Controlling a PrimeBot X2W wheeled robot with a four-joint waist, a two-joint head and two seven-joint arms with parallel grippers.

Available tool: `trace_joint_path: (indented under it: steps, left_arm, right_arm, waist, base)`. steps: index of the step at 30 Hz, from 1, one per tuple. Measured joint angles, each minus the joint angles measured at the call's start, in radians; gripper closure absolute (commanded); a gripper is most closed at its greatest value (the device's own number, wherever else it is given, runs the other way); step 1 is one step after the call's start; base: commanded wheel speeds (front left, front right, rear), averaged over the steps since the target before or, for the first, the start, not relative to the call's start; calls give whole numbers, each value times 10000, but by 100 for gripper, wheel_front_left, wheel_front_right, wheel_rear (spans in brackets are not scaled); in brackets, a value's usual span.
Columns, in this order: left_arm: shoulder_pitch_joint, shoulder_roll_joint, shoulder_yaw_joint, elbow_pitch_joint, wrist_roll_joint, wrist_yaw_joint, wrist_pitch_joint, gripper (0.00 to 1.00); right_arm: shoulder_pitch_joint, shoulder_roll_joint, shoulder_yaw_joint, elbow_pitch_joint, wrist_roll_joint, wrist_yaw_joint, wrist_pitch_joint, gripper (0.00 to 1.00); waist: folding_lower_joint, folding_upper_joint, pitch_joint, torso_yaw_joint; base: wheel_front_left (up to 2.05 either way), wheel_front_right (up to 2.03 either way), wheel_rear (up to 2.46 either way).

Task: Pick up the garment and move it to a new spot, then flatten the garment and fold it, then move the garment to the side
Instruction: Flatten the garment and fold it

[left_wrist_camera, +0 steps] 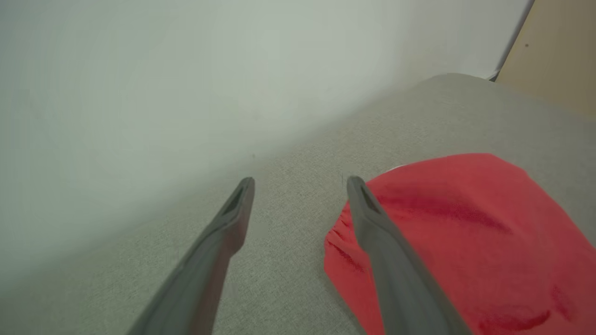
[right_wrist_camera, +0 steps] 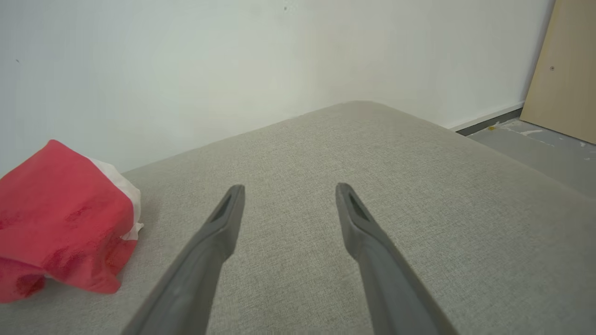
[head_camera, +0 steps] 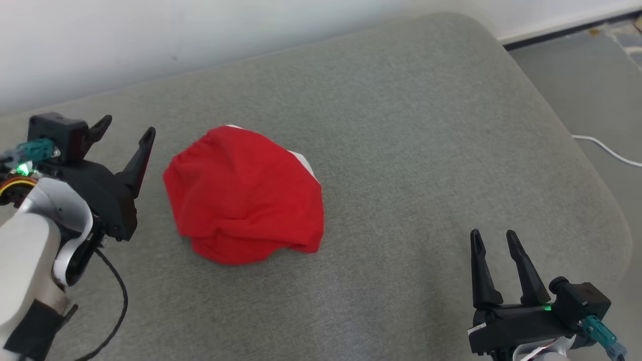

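A red garment [head_camera: 246,195] lies in a folded, rounded bundle on the grey cushion [head_camera: 401,125], with a bit of white cloth showing at its far right edge. My left gripper [head_camera: 128,128] hovers just left of the bundle, open and empty. In the left wrist view the garment [left_wrist_camera: 465,232] sits right of the gripper [left_wrist_camera: 300,181], partly behind one finger. My right gripper [head_camera: 494,238] stands open and empty at the lower right, well apart from the garment. In the right wrist view the garment [right_wrist_camera: 60,218] lies at the far left, away from the gripper [right_wrist_camera: 286,188].
A white wall [head_camera: 200,35] runs along the cushion's far edge. The cushion's right edge drops to a grey floor [head_camera: 592,85] with a white cable [head_camera: 607,150]. A tan board [right_wrist_camera: 568,70] leans by the wall.
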Motion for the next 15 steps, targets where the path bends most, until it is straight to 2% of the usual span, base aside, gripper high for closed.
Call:
trace_joint_path:
  steps: [7, 15]
  left_arm:
    - [-893, 495, -1666, 616, -966, -2, 715, 0]
    - [-1691, 859, -3381, 1580, -1595, -4, 1425, 0]
  right_arm:
    - [-174, -2, 163, 2, 194, 0, 0, 0]
    - [-274, -2, 247, 38, 355, 0, -2, 0]
  waist:
    - [0, 0, 496, -615]
    - [-1, 0, 811, -1091]
  base:
    - [0, 0, 0]
    - [0, 0, 0]
